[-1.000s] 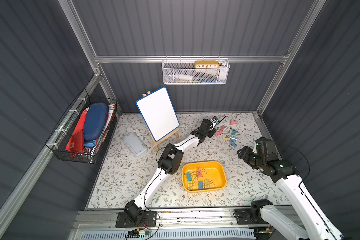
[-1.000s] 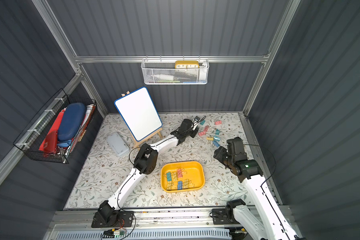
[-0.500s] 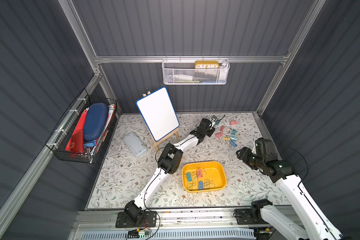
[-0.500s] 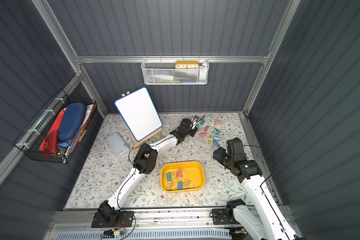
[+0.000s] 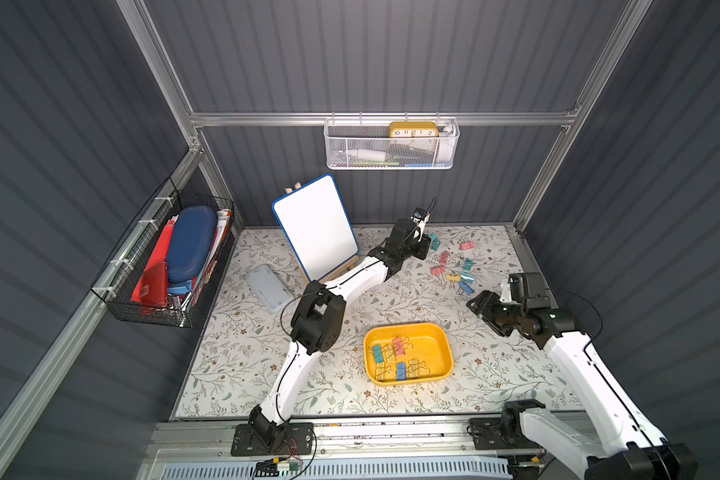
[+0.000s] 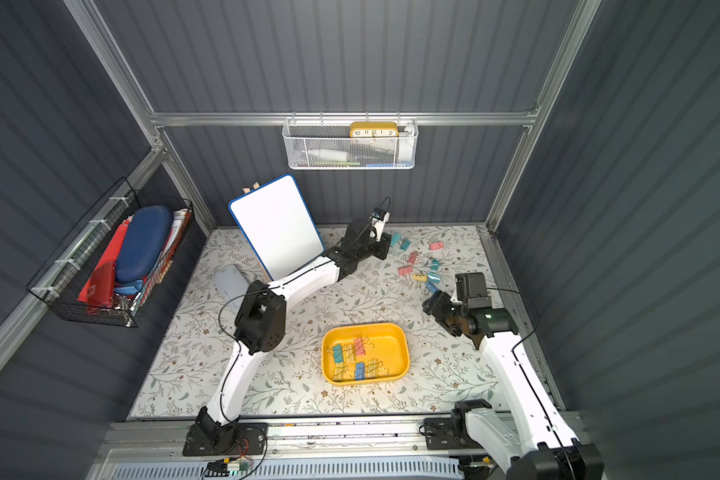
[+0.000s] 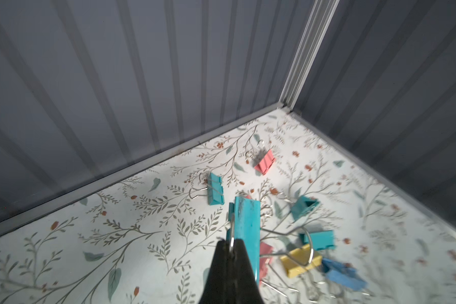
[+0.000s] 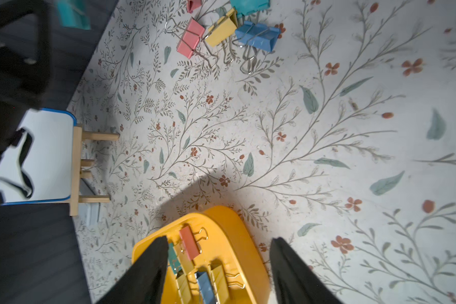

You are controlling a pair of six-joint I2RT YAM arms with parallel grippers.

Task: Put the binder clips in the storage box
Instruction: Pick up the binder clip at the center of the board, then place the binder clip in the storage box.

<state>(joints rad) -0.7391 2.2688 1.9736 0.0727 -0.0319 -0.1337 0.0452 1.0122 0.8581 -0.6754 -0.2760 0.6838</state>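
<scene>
Teal clip (image 7: 246,223) pinched in left gripper (image 7: 231,241), seemingly lifted; right gripper (image 8: 219,239) spread near storage box (image 5: 408,330); other binder clips (image 5: 438,270) toward far-right table corner; whiteboard (image 5: 314,228) beside left arm.

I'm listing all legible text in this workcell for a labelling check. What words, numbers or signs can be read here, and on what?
"10 11 12 1 2": numerals on the face of the yellow clock, standing in the white mesh basket on the back wall; legible in both top views.
The whiteboard is blank.
No other readable text shows in any view.
</scene>
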